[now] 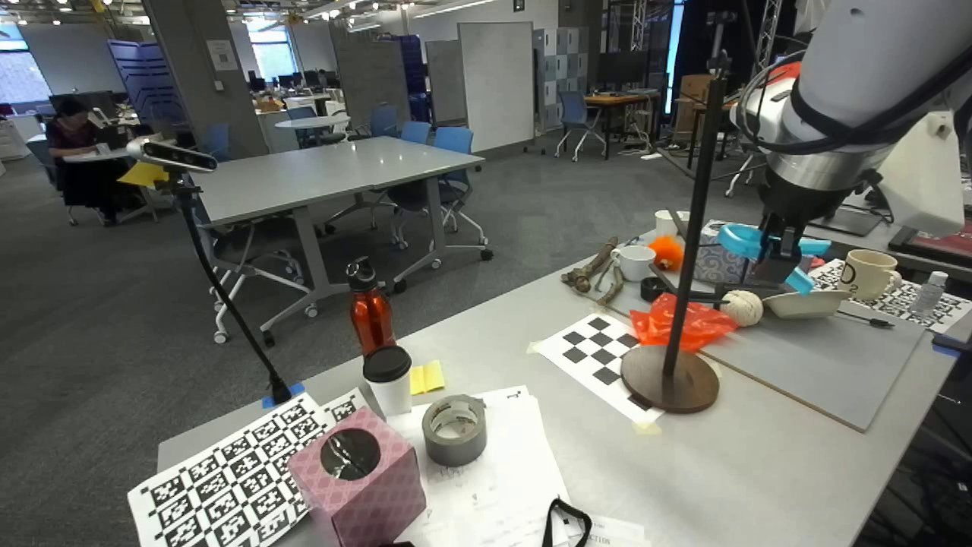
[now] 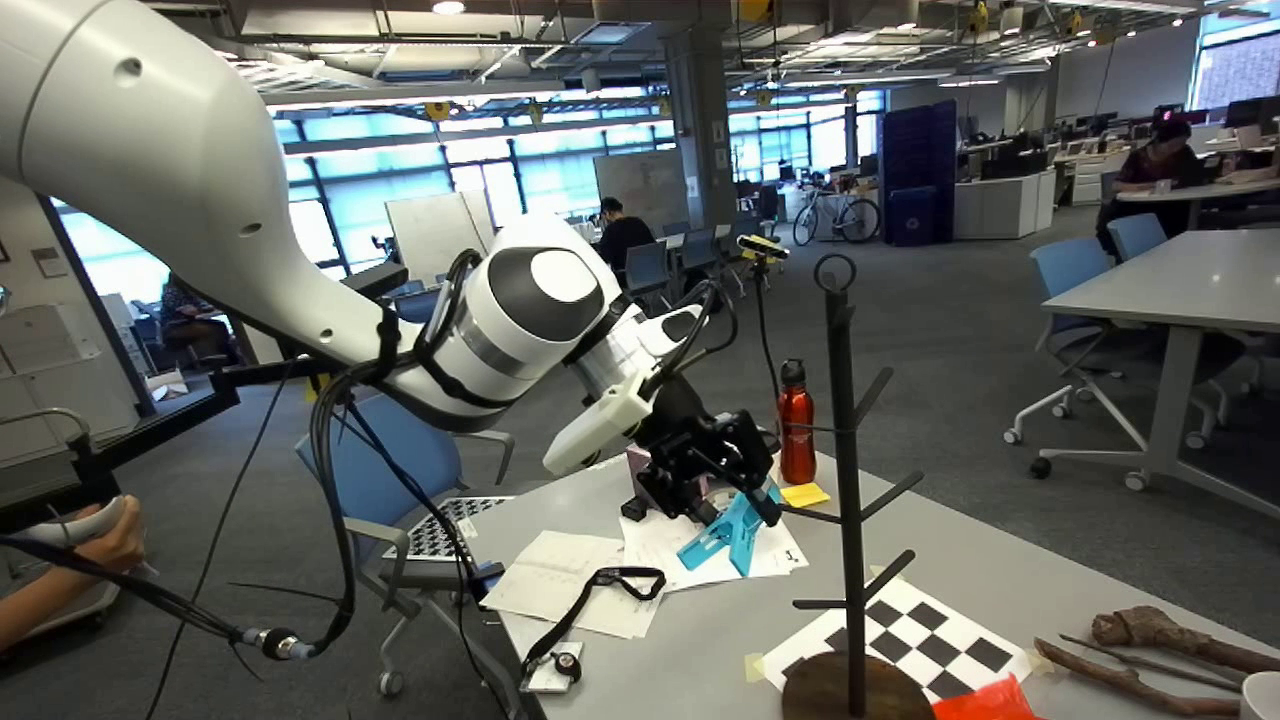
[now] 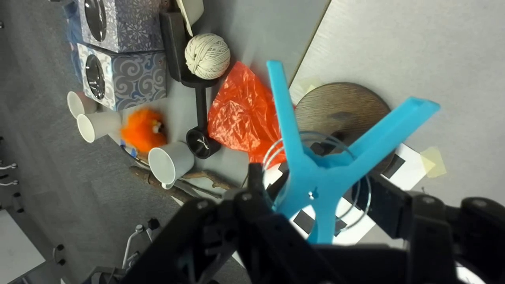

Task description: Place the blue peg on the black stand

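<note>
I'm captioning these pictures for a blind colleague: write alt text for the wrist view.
A black pincer holds a blue peg, whose two splayed prongs partly hide the round brown base of the black stand. Left of the base in the picture lies crumpled red plastic, with a ball of cream string and patterned boxes toward the upper left.

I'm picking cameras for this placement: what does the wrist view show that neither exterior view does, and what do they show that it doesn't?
Only the wrist view: thin wire loops on the blue peg.
Only the exterior views: in both, the red bottle, yellow notes and the black stand from the side.
Shared: the blue peg, held by the gripper, the stand's round base, the checkered sheet and the red plastic.
</note>
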You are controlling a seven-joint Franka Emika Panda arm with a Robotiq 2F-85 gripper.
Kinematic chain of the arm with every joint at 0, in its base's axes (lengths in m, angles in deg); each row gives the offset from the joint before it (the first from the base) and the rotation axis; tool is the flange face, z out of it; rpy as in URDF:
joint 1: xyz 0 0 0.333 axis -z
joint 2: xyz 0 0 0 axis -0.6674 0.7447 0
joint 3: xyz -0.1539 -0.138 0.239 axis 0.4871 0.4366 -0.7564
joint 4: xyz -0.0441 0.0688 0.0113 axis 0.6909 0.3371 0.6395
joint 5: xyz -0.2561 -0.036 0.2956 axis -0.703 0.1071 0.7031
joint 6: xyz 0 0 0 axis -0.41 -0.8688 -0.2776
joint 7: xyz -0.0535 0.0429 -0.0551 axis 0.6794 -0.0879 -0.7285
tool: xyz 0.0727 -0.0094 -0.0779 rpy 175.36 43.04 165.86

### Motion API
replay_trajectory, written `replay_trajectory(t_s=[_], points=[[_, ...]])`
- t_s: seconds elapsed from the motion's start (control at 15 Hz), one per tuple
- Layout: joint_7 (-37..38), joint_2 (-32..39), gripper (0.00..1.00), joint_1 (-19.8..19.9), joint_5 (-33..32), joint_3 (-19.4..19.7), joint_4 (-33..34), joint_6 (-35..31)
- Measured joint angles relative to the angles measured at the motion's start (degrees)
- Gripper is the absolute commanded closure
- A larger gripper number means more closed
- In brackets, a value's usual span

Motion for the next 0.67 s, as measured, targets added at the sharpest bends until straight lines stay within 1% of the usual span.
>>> replay_trajectory(t_s=[0.67], points=[[-0.03, 1.04, 0.65, 0.0, 0.0, 0.1, 0.28, -0.36]])
